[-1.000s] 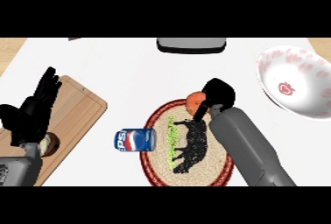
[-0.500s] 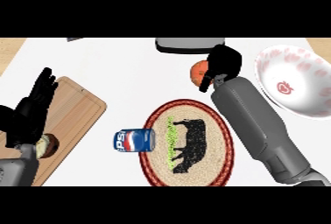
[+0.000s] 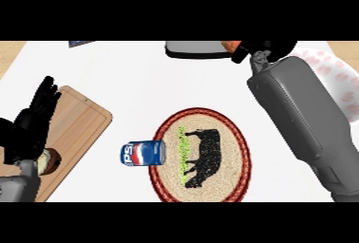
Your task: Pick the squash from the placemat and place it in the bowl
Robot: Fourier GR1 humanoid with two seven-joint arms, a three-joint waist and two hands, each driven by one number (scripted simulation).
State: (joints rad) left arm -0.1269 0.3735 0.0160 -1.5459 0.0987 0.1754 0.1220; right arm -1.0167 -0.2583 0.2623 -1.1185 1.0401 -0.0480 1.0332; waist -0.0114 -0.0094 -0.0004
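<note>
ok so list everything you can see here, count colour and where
placemat: one, round, tan with red rim and a black cow, centre of the counter
can: one, blue with red and white, lying on its side at the placemat's left edge
cutting board: one, light wood, left side
bowl: one, white with pink marks, right edge, partly behind the right forearm
squash: one, orange, only a sliver showing at the top beside the right robot hand
grey object: one, dark grey, top centre, cut off by the edge
small round thing: one, tan and brown, on the cutting board under the left robot hand
left robot hand: black, open, resting over the cutting board
right robot hand: black, top right, curled by the squash
</note>
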